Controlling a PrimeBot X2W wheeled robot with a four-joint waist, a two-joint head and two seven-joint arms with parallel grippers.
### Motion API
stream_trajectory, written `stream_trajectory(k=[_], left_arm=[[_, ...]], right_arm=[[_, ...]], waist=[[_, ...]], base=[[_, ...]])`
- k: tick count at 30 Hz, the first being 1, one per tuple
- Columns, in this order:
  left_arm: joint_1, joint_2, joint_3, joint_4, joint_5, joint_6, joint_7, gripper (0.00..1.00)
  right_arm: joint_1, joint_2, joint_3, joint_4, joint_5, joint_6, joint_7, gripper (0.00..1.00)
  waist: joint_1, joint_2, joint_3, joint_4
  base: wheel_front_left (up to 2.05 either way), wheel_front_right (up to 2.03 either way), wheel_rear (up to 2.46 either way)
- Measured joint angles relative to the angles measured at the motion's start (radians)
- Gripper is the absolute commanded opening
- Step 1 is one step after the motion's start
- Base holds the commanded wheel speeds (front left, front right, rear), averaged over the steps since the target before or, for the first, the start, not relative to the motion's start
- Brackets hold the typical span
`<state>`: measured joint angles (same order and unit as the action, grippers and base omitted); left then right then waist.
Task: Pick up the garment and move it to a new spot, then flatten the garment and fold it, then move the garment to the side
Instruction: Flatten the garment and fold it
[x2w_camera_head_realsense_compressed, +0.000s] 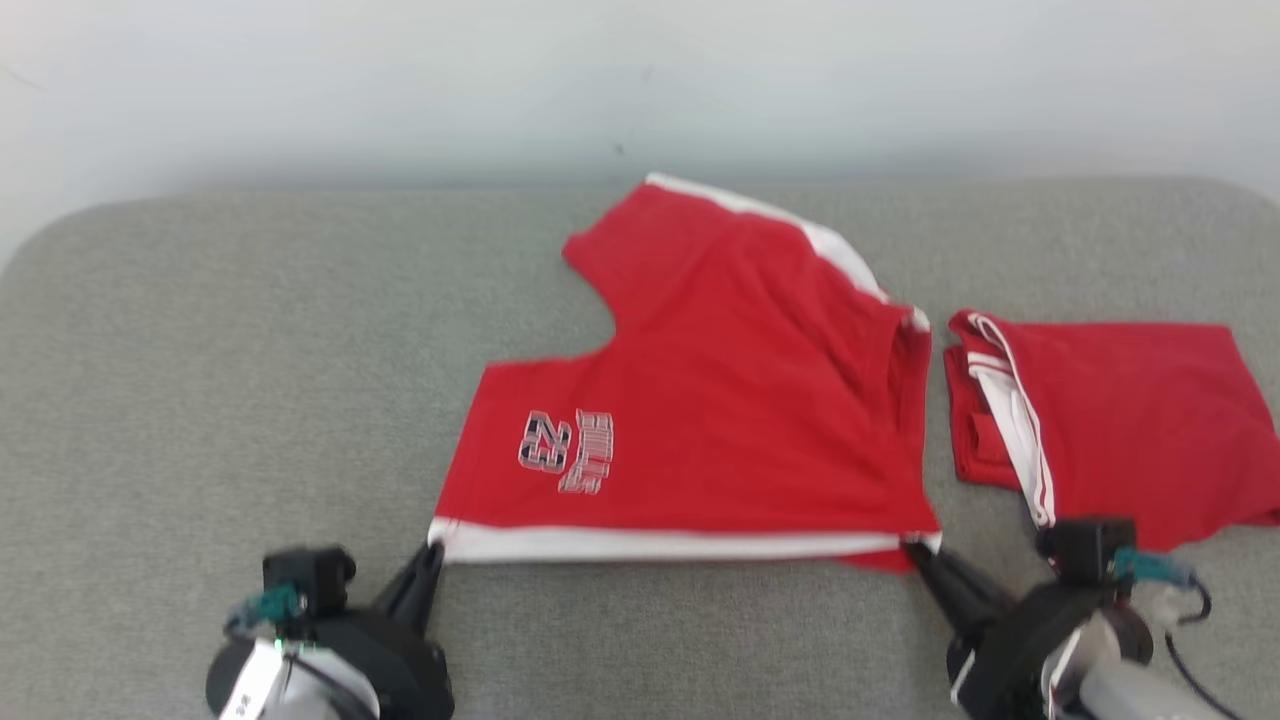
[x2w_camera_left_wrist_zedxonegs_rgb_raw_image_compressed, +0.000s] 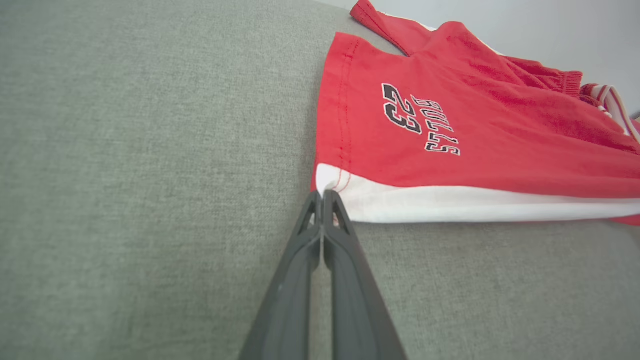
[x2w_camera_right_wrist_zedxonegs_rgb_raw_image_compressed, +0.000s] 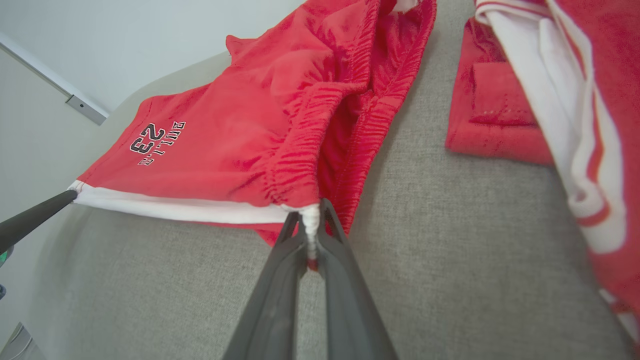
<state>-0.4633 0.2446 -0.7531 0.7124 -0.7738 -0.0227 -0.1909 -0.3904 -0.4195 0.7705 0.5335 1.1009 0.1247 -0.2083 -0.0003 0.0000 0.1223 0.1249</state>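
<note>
Soft matt red cloth garment (x2w_camera_head_realsense_compressed: 720, 400), rough grey woven upholstery (x2w_camera_head_realsense_compressed: 200, 400), smooth matt dark plastic left end effector (x2w_camera_left_wrist_zedxonegs_rgb_raw_image_compressed: 322, 200).

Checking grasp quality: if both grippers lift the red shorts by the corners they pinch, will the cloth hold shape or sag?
Probably floppy: the red shorts lie limp and creased, so the middle would likely sag between left gripper and right gripper. Likely light: thin cloth. Jaws shut on the white stripe corners, so slipping seems unlikely.
</note>
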Motion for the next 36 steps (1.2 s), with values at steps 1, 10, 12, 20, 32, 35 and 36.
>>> stream_trajectory(k=[1, 10, 12, 20, 32, 35, 36], left_arm=[[0.020, 0.001, -0.002, 0.000, 0.000, 0.004, -0.003, 0.00], [0.180, 0.031, -0.015, -0.035, -0.003, 0.033, -0.008, 0.00], [0.208, 0.036, -0.014, -0.049, -0.012, 0.033, -0.008, 0.00], [0.241, 0.044, -0.013, -0.091, -0.018, 0.059, -0.012, 0.00], [0.233, 0.055, -0.024, -0.124, -0.008, 0.085, 0.016, 0.00], [0.232, 0.060, -0.021, -0.134, -0.008, 0.086, 0.021, 0.00], [0.231, 0.060, -0.020, -0.138, -0.008, 0.088, 0.023, 0.00]], right_arm=[[0.018, -0.004, 0.008, -0.007, 0.000, 0.000, 0.000, 0.00], [0.164, -0.051, 0.077, -0.048, -0.004, 0.002, -0.003, 0.00], [0.177, -0.057, 0.080, -0.059, -0.004, 0.003, -0.003, 0.00], [0.176, -0.057, 0.099, -0.080, -0.027, 0.003, 0.006, 0.00], [0.177, -0.060, 0.103, -0.089, -0.040, -0.012, 0.007, 0.00], [0.176, -0.060, 0.103, -0.093, -0.040, -0.012, 0.007, 0.00], [0.176, -0.060, 0.103, -0.093, -0.040, -0.012, 0.007, 0.00]], waist=[[0.0001, 0.0000, -0.012, 0.004], [0.0000, -0.0001, -0.110, 0.027], [0.0001, -0.0001, -0.126, 0.028], [0.0003, -0.0001, -0.137, 0.000], [0.0003, -0.0001, -0.114, -0.015], [0.0003, -0.0001, -0.106, -0.012], [0.0003, -0.0001, -0.103, -0.011]], base=[[0.00, 0.00, 0.00], [0.00, 0.00, 0.00], [0.00, 0.00, 0.00], [0.00, 0.00, 0.00], [0.00, 0.00, 0.00], [0.00, 0.00, 0.00], [0.00, 0.00, 0.00]])
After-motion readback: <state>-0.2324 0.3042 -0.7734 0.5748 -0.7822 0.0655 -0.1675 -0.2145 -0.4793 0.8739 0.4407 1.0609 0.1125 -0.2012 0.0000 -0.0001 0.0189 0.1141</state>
